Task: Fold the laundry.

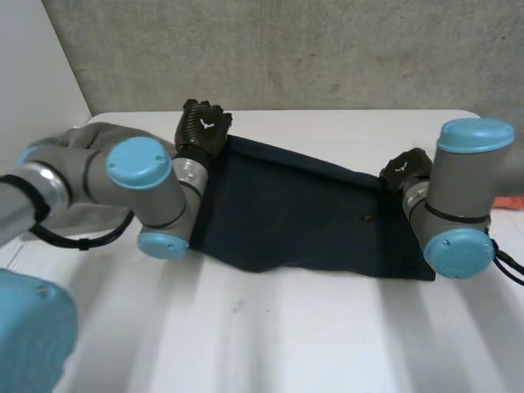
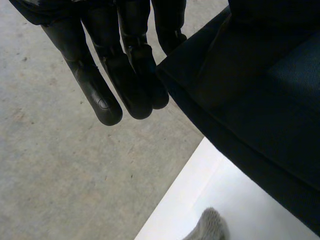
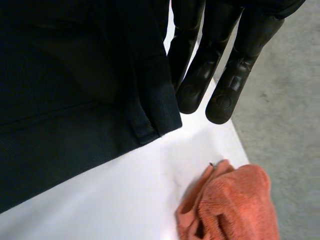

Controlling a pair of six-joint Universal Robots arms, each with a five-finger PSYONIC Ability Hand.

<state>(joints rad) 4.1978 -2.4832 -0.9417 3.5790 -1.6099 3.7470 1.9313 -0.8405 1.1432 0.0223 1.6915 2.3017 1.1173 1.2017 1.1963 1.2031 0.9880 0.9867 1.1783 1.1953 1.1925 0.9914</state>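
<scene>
Dark cloth point(image 1: 303, 213): long axis runs hand to hand.
Left hand point(image 1: 203, 127) at its far-left corner, right hand point(image 1: 403, 170) at far-right; both gripping it.

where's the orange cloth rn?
Right wrist view: the orange cloth lies bunched at the table edge, beyond the right hand, near a corner of the dark garment.

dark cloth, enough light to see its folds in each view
Head view: dark cloth is nearly one flat shade, with a faint fold along its far edge. Left wrist view: hem band shows beside the left hand. Right wrist view: hem and corner show by the right hand.
</scene>
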